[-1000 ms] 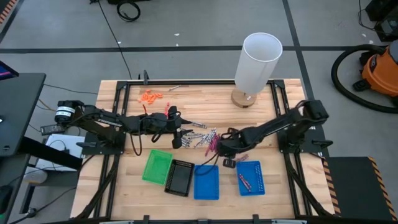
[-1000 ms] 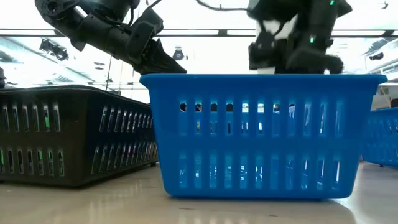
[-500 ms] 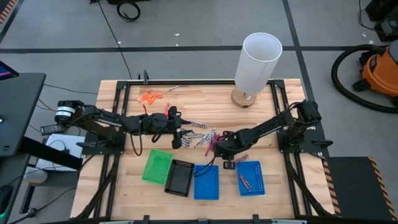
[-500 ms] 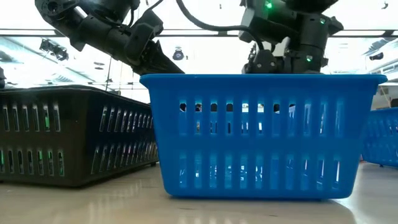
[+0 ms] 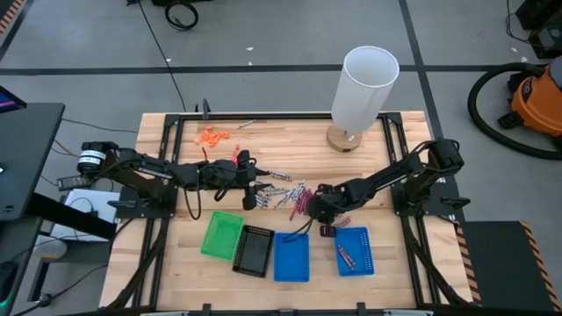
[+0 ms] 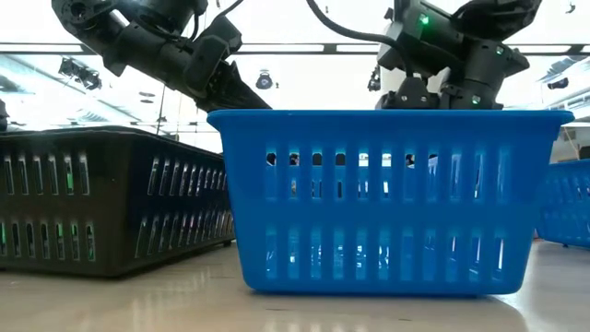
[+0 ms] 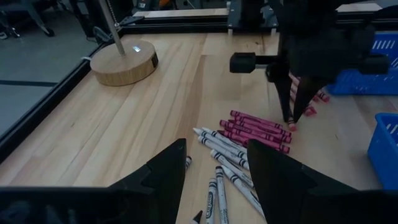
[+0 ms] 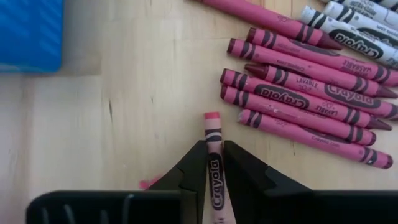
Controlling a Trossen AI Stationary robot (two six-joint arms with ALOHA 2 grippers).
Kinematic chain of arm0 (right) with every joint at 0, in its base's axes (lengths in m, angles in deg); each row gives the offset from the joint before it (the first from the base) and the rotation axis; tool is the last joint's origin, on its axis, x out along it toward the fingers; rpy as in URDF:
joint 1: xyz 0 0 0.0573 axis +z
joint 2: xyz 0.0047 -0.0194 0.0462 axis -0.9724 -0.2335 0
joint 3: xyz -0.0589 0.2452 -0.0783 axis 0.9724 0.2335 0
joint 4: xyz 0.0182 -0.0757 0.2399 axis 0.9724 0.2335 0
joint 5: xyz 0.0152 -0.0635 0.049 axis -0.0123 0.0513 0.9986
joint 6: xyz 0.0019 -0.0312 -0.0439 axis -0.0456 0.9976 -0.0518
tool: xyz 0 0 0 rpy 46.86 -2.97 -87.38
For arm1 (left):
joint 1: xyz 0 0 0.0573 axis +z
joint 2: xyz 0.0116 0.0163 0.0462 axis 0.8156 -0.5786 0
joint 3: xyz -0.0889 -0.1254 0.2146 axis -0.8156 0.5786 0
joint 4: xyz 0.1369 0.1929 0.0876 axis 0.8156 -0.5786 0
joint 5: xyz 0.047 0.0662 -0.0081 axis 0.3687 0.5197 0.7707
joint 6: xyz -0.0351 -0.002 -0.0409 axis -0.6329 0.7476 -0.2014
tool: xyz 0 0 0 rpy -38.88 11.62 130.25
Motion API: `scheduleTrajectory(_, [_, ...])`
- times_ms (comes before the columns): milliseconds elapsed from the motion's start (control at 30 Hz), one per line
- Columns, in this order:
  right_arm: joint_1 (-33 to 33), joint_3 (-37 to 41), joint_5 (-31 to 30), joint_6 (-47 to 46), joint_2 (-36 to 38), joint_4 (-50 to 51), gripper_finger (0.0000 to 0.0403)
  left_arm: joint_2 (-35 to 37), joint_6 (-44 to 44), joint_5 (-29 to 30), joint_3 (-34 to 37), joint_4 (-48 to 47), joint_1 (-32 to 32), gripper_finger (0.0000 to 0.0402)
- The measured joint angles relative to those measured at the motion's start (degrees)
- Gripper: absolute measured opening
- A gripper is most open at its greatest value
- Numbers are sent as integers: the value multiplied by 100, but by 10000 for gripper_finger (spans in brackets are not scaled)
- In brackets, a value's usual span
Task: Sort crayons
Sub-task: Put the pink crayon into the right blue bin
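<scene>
Overhead light was even and bright; the tabletop (image 5: 290, 149) showed soft, short shadows. Low view was backlit by ceiling strip lights, arms reduced to dark silhouettes, sheen on the near surface. Left wrist view was dim. Right wrist view was sharp on the crayons (image 8: 311, 106).

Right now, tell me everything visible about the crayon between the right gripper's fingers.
The pink crayon is a thin stick in a paper wrapper with black bands and lettering, its flat end pointing away from the wrist. The right gripper is shut on it, one dark finger on each side. It lies on the bare wooden table, apart from the pile of pink crayons beside it.
</scene>
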Motion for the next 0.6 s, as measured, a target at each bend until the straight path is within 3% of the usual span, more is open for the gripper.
scheduleTrajectory(267, [-132, 18, 157, 532, 64, 37, 46, 0, 94, 0, 0, 104, 0, 181])
scheduleTrajectory(600, [-146, 62, 105, 373, 947, 428, 44, -73, 181, 0, -7, 451, 7, 181])
